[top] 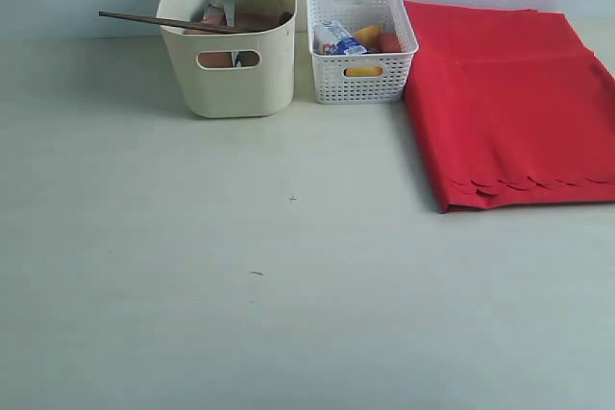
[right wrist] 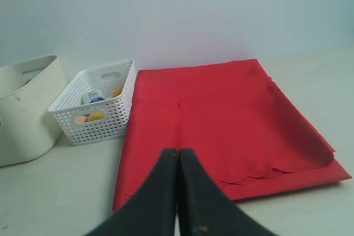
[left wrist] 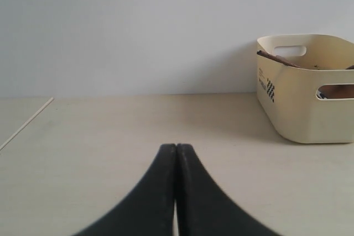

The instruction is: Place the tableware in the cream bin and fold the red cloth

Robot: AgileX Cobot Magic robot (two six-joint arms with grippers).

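Observation:
The cream bin (top: 231, 55) stands at the back of the table and holds tableware: dark chopsticks (top: 163, 21) poke out over its left rim, with a brown plate (top: 252, 22) and a silver piece inside. The red cloth (top: 509, 103) lies folded at the right, its scalloped edge toward the front. No gripper shows in the exterior view. My left gripper (left wrist: 176, 148) is shut and empty, well above bare table, with the cream bin (left wrist: 307, 89) ahead of it to one side. My right gripper (right wrist: 178, 153) is shut and empty, in front of the red cloth (right wrist: 221, 120).
A white lattice basket (top: 359, 43) with a milk carton, a yellow item and other food stands between the bin and the cloth; the right wrist view shows the basket (right wrist: 97, 111) too. A wall runs behind the table.

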